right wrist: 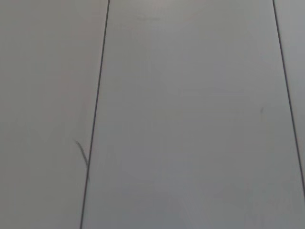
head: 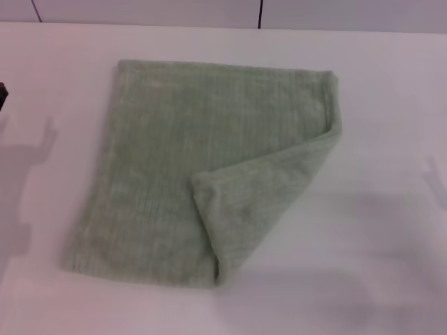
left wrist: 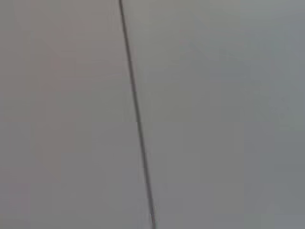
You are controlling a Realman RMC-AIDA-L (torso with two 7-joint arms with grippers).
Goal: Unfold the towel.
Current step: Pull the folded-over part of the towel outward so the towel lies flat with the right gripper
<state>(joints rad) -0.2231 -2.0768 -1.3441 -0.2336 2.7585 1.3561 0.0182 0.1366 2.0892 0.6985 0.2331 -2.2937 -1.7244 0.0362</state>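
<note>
The pale sage-green towel point(head: 181, 160) lies flat on the white table point(head: 391, 139) in the head view. Its near right corner is folded back over itself, so a triangular flap point(head: 262, 202) lies on top with its tip pointing left. Neither gripper shows in the head view; only a dark bit at the left edge point(head: 3, 94) and faint shadows on the table appear. Both wrist views show only plain grey panels with thin dark seams, and no towel.
The table's far edge meets a white panelled wall point(head: 140, 10) with dark vertical seams. Bare tabletop surrounds the towel on all sides.
</note>
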